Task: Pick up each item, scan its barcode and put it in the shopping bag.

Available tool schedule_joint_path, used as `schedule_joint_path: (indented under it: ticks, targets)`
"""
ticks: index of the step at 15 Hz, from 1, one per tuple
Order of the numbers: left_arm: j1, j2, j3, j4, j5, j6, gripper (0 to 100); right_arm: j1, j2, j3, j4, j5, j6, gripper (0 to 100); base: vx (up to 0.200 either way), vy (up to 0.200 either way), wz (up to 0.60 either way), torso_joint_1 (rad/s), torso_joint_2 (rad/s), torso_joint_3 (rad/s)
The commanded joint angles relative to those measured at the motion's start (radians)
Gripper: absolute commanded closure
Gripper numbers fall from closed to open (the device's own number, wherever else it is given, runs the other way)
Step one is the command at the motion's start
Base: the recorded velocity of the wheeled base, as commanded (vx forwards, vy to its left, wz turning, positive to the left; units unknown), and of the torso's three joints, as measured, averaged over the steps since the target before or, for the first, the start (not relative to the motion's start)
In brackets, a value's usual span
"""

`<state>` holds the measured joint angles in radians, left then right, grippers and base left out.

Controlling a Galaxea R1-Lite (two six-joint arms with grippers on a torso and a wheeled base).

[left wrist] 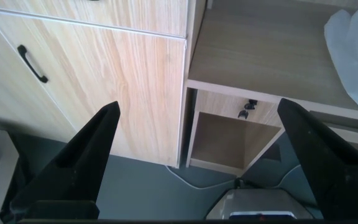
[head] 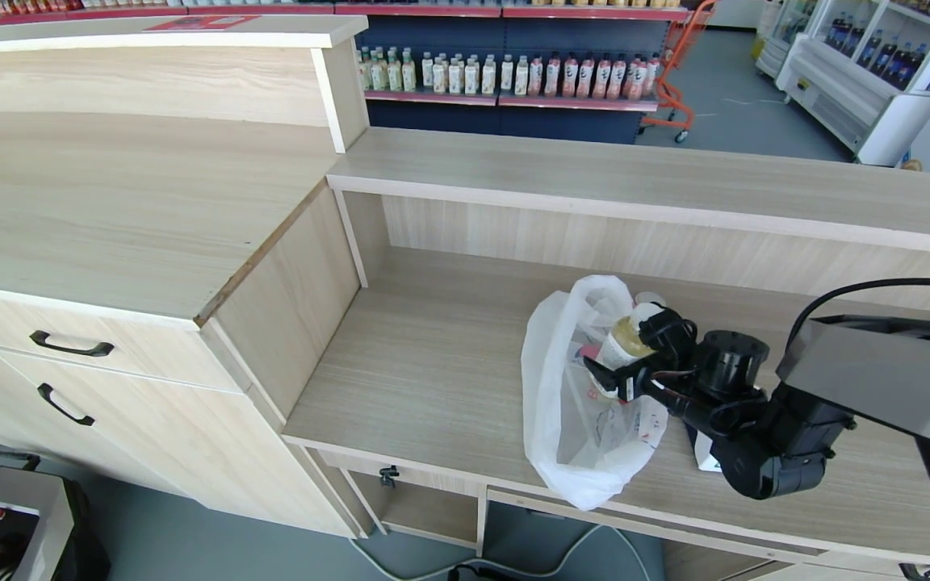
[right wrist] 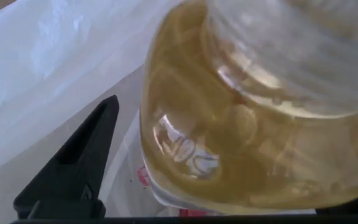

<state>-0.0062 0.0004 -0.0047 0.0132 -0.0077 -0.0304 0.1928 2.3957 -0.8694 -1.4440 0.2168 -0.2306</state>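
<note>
1. The shopping bag (head: 570,420) is a thin white plastic one. It lies on the lower counter (head: 433,363) near its front edge, with its mouth open toward the right arm
2. The right gripper (head: 623,355) is at the mouth of the bag, its fingers opening around a bottle (head: 628,337). One dark finger (right wrist: 73,174) shows beside the bottle in the right wrist view, and the other is hidden behind it
3. The bottle is clear plastic with a pale yellow drink and a white label. It is tilted, with its capped end pointing away from the robot and its lower end within the bag's opening. In the right wrist view the bottle (right wrist: 260,124) sits close to the lens with white plastic behind it
4. Other contents with red print show faintly through the bag's side, too blurred to name
5. A small white item (head: 704,458) lies on the counter just beside the bag, partly hidden by the right arm. I cannot tell what it is
6. The left gripper (left wrist: 199,104) is held high in front of the counter with its fingers spread wide and nothing between them. It is well apart from the bag, whose corner (left wrist: 356,50) shows at the counter's edge
7. Below the left gripper are a wooden cabinet door with a black handle (left wrist: 33,62), an open cubby under the counter (left wrist: 229,143) and a small black latch (left wrist: 248,107)
8. To the left stands a higher counter (head: 110,202) with two drawers with black handles (head: 71,347)
9. Behind the counter, store shelves hold a row of bottles (head: 513,74)
</note>
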Motion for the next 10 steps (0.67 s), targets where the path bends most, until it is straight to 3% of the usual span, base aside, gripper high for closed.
schedule_joint_path:
  ticks: [1,5,6,10]
  targets:
    - [0.0,0.0,0.0,-0.001,0.0,0.0,0,0.001,-0.041,0.004,0.013,-0.004,-0.006,0,0.0,0.0,0.0,0.0,0.0,0.0]
    - [0.0,0.0,0.0,-0.001,0.0,0.0,0,0.001,-0.392,0.199,0.174,-0.005,-0.013,0,0.0,0.0,0.0,0.0,0.0,0.0]
    - [0.0,0.0,0.0,0.001,0.0,0.0,0,-0.013,-0.621,0.302,0.254,-0.007,-0.039,0,0.0,0.0,0.0,0.0,0.0,0.0]
    - [0.0,0.0,0.0,0.001,0.0,0.0,0,-0.182,-0.975,0.359,0.468,-0.011,-0.162,0,0.0,0.0,0.0,0.0,0.0,0.0]
